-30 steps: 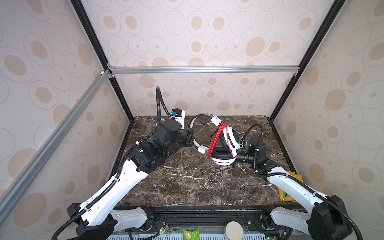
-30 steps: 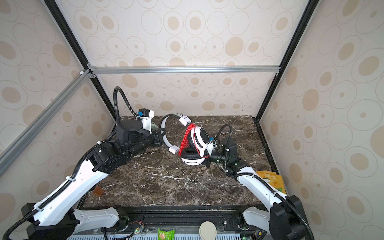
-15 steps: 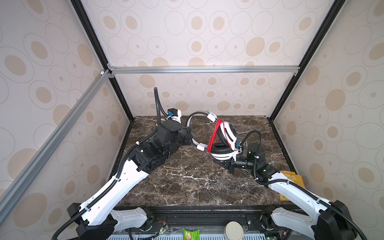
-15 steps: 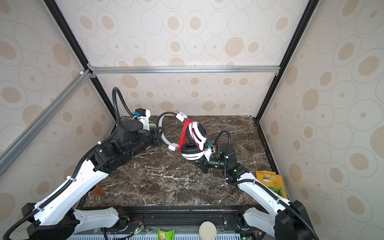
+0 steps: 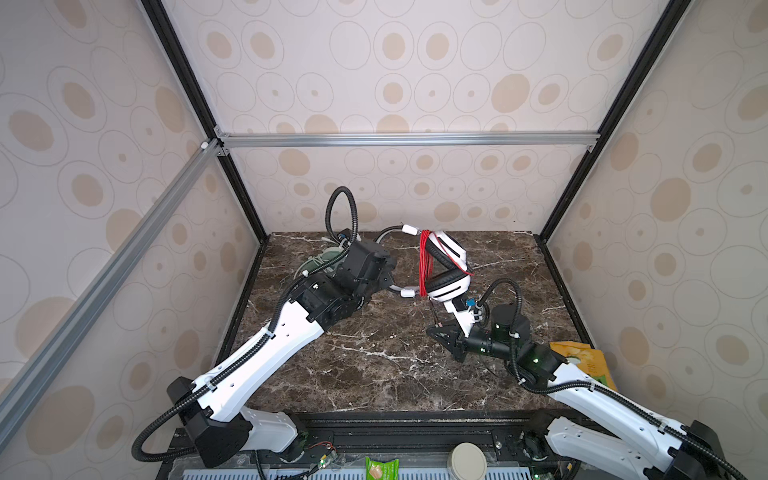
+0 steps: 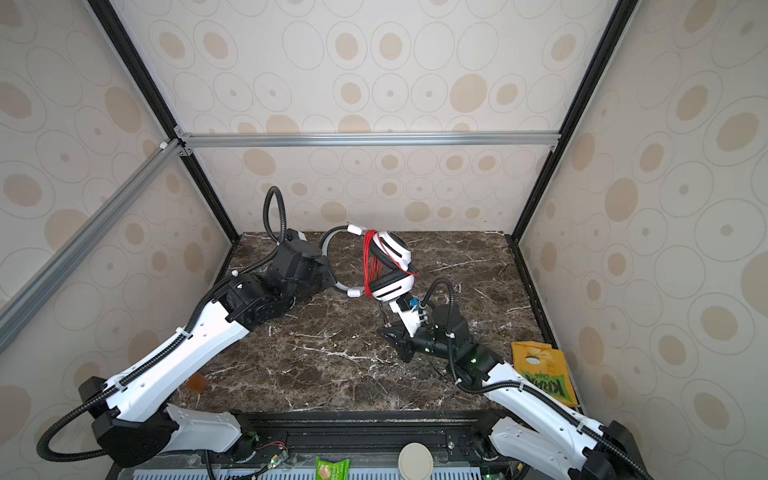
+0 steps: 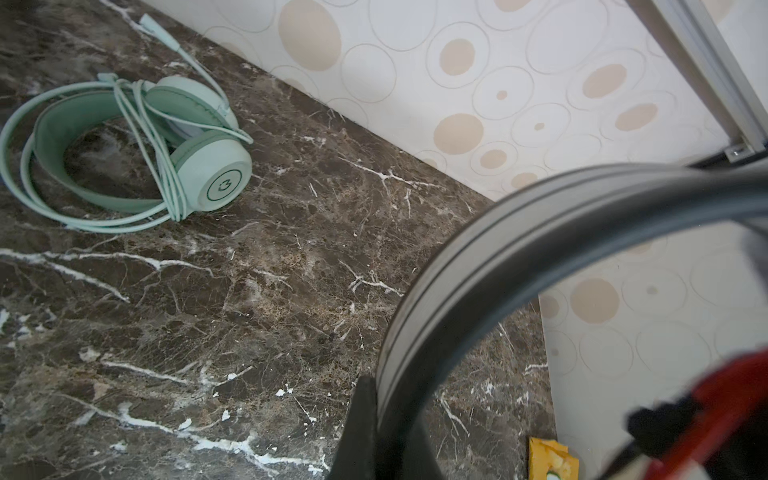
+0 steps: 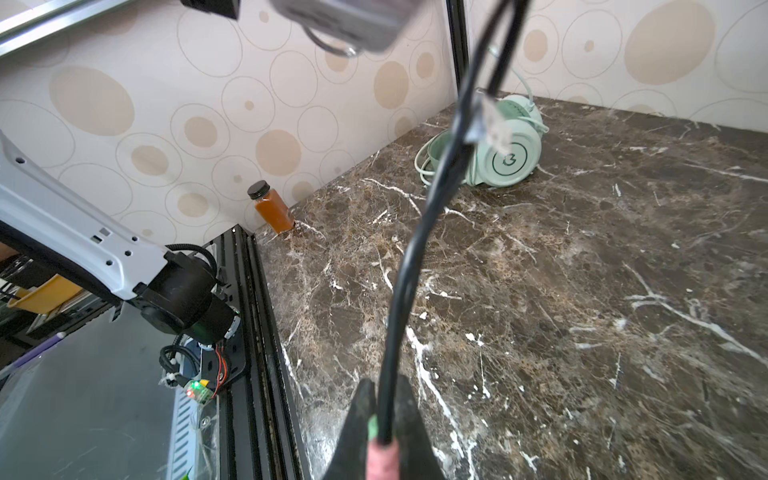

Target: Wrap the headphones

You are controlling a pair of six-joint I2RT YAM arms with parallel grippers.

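The left tool point(image 7: 388, 409) is clamped tight on the grey headband point(image 7: 519, 216) of the white headset point(image 5: 449, 286). The band passes between its two dark fingers point(image 7: 357, 428) and arches away from the tips. The headset hangs clear of the tabletop point(image 5: 374, 374), out beyond the left tool, with its two black-padded cups close together at the far end of the band from the grip. The red cable point(image 5: 424, 262) is wound in many turns across the headset, on the side of the cups nearer the left tool.

The right tool point(image 8: 383, 395) is pinched closed on the loose end of that cable. A thin strand, dark in the right wrist view, enters between its fingers with a pinkish-red piece right at the pinch. From there the strand climbs up and away to the headset, which sits above and beyond the right tool's tips. The right tool is held well clear of the tabletop.

The mint-green headset point(image 7: 208, 174) lies flat on the tabletop, well off to the side of the left tool and far ahead of the right tool. Its pale green cable point(image 7: 166, 178) is looped across band and cups. An orange bottle point(image 8: 272, 212) stands against the wall, well apart from the right tool. A yellow snack bag point(image 6: 540, 374) lies behind the right tool, beside its arm.
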